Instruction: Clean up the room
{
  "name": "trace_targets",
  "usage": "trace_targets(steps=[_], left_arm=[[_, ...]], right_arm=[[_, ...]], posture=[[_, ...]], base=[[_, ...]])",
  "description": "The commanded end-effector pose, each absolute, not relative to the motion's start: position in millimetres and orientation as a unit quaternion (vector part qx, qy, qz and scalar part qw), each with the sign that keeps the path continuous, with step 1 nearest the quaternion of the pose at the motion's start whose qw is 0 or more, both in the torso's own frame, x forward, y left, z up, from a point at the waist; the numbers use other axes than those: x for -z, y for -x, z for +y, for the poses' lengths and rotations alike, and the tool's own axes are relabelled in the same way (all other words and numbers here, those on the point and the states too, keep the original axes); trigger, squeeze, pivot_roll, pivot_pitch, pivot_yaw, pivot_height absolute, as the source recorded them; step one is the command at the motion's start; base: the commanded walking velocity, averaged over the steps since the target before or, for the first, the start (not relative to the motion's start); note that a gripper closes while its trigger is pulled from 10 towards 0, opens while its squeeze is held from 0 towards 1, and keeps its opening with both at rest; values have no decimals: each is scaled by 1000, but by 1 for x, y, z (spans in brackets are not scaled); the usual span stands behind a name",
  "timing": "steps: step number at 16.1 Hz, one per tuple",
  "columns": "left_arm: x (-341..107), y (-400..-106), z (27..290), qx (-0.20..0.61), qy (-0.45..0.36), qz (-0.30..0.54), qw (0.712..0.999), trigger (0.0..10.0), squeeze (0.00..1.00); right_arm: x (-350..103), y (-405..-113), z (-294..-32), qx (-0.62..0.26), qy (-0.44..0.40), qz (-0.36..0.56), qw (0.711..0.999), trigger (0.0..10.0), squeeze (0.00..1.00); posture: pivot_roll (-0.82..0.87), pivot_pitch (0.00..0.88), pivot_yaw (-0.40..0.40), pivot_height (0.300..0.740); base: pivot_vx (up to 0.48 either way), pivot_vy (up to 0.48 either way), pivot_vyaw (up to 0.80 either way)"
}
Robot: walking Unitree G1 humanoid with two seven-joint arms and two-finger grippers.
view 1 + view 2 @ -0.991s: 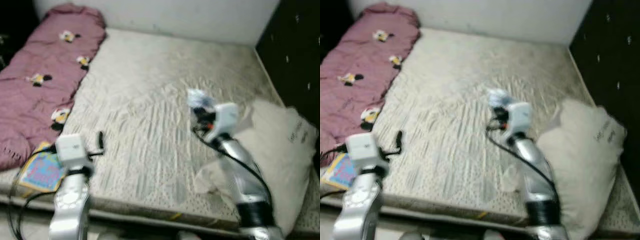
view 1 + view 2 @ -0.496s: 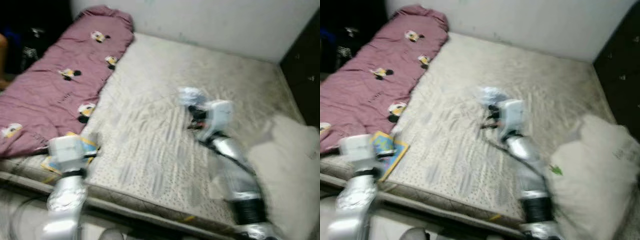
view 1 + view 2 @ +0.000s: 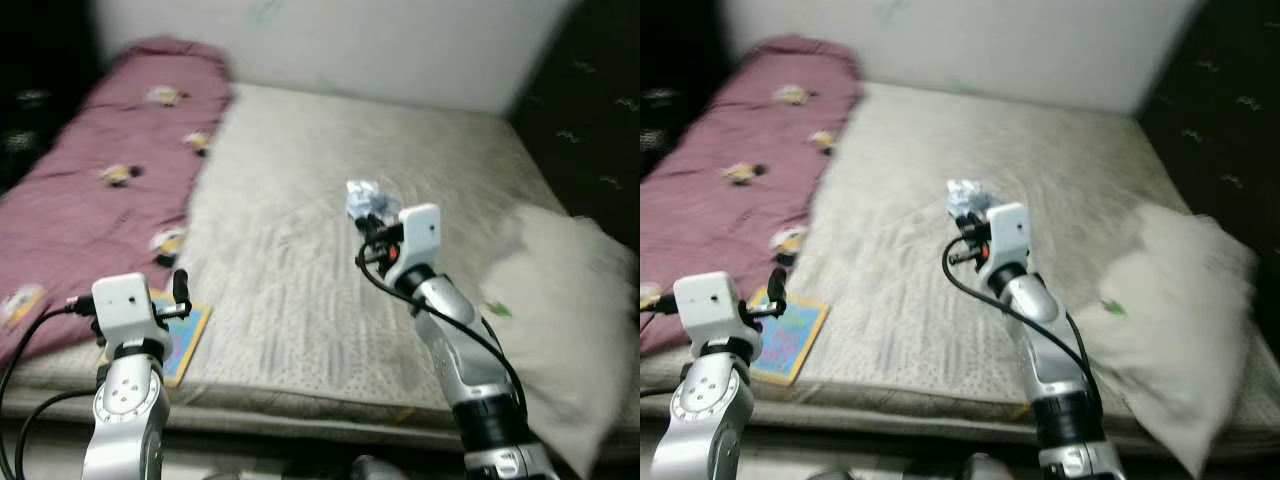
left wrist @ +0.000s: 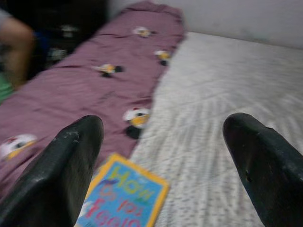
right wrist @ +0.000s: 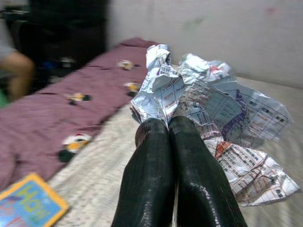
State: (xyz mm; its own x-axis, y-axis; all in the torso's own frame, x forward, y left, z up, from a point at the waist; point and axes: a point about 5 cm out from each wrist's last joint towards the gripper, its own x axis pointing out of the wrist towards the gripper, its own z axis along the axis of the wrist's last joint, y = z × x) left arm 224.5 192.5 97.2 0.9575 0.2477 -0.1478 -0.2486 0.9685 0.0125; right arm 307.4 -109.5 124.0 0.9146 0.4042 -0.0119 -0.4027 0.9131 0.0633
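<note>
Crumpled printed paper (image 5: 208, 104) is being clamped between the closed fingers of the right gripper (image 5: 169, 127) and held above the mattress (image 3: 300, 250). In the wrist views a person's arm (image 4: 16, 42) is being shown beyond the pink blanket (image 4: 85, 80). The left gripper (image 4: 165, 142) is being held spread wide over the picture book (image 4: 124, 198). Since a second ago, the camera has been swung and the paper carried nearer the mattress middle.

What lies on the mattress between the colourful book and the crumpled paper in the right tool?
Nothing: in the left eye view, bare mattress runs from the book to the crumpled paper pinched in the right tool.
</note>
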Motion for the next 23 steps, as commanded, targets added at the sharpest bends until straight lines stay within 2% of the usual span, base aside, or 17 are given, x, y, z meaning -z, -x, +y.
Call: trace_targets(steps=[1, 4, 8, 19, 23], left_arm=[[-100, -228, 183, -110, 11, 69, 991, 10000, 0], [-100, -229, 182, -113, 15, 66, 991, 10000, 0], [-102, -230, 182, -110, 17, 58, 992, 10000, 0], [-105, -231, 181, -111, 18, 41, 993, 10000, 0], [-106, -231, 181, -107, 20, 45, 993, 10000, 0]], right_arm=[[-125, -310, -121, -186, -23, 12, 982, 10000, 0], [-124, -310, -120, -190, -19, 15, 982, 10000, 0], [-124, -310, -119, -188, -22, 15, 982, 10000, 0], [-125, -311, -116, -195, -19, 7, 981, 10000, 0], [-125, -311, -112, -207, -5, 1, 978, 10000, 0]], posture=[[22, 0, -63, 740], [24, 0, -63, 740], [19, 0, -62, 740], [24, 0, -66, 740], [29, 0, -66, 740]], base=[[0, 480, 0], [0, 480, 0], [0, 480, -641], [0, 480, 0], [0, 69, 200]])
